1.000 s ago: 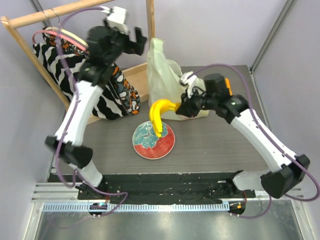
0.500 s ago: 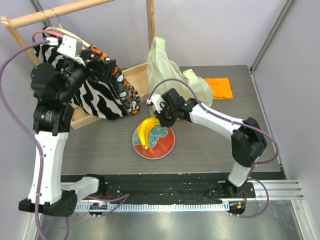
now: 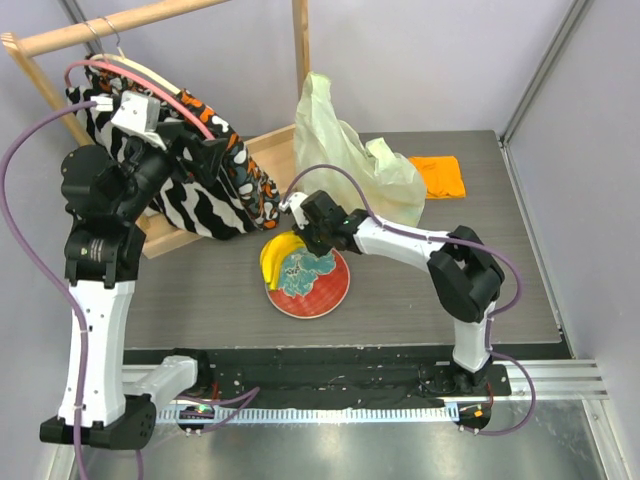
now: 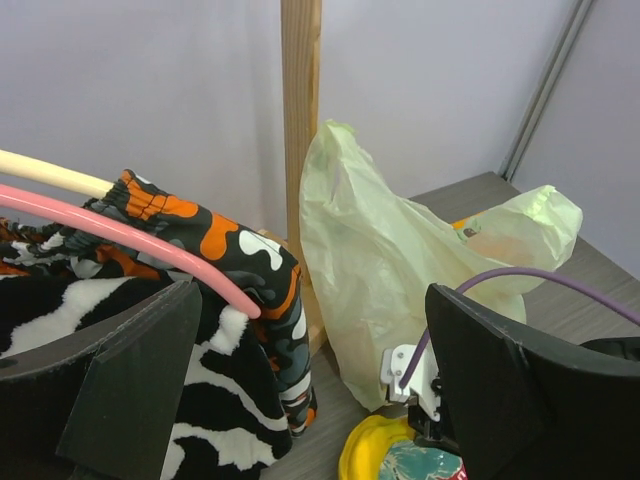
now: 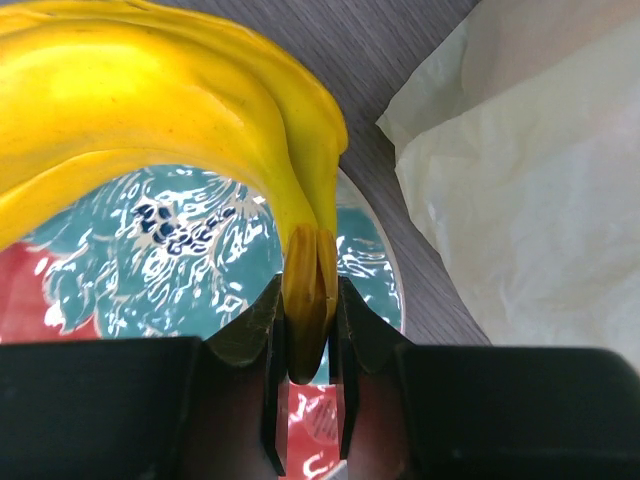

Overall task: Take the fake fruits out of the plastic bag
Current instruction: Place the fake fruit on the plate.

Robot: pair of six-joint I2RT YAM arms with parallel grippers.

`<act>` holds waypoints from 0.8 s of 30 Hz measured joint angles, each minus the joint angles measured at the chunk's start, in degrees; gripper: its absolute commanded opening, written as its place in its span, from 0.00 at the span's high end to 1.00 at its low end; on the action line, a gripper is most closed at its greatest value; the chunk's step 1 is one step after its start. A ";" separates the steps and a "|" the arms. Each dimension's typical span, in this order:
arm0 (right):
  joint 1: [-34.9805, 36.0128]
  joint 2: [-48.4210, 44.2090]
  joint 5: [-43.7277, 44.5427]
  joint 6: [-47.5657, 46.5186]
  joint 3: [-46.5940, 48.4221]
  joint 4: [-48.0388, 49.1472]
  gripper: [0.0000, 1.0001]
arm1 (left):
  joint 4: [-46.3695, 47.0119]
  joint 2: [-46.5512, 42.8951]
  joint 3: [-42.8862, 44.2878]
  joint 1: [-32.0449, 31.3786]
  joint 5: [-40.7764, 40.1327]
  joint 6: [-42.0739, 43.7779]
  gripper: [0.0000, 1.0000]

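Note:
The yellow banana bunch (image 3: 274, 256) lies over the far left rim of the red and teal plate (image 3: 320, 293). My right gripper (image 3: 310, 230) is shut on its stem, as the right wrist view shows (image 5: 307, 320), with the bananas (image 5: 150, 110) curving away over the plate (image 5: 190, 240). The pale yellow-green plastic bag (image 3: 345, 160) stands slumped behind the plate, also in the left wrist view (image 4: 400, 260). No orange-red fruits show. My left gripper (image 3: 205, 155) is open and empty, raised by the hanging clothes, far left of the bag.
A wooden clothes rack (image 3: 300, 50) holds zebra-striped and orange camouflage garments (image 3: 215, 200) at the back left. A folded orange cloth (image 3: 440, 175) lies at the back right beside the bag. The right arm stretches across the table's middle.
My right gripper has carried the bananas further left and down onto the plate's left rim. My left arm has slowed but kept moving in the last half second, after swinging left from the bag.

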 measured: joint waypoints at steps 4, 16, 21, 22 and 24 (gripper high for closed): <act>0.63 1.66 2.32 1.40 -0.17 1.84 0.92 | 0.44 -1.77 -0.83 0.13 0.15 -0.15 0.00; 1.22 1.18 4.87 2.40 -5.68 5.16 0.44 | 1.29 -1.84 -3.58 1.60 1.90 -2.67 0.00; 1.70 -0.13 4.50 2.82 -7.56 4.15 0.37 | 2.43 -1.84 -3.67 1.90 3.39 -3.56 0.00; 1.79 -0.46 4.46 2.95 -7.61 3.87 0.36 | 2.69 -1.81 -3.69 1.95 3.58 -3.87 0.00; 1.79 -1.09 4.33 3.28 -7.61 3.39 0.36 | 3.26 -1.77 -3.74 2.05 4.13 -4.42 0.00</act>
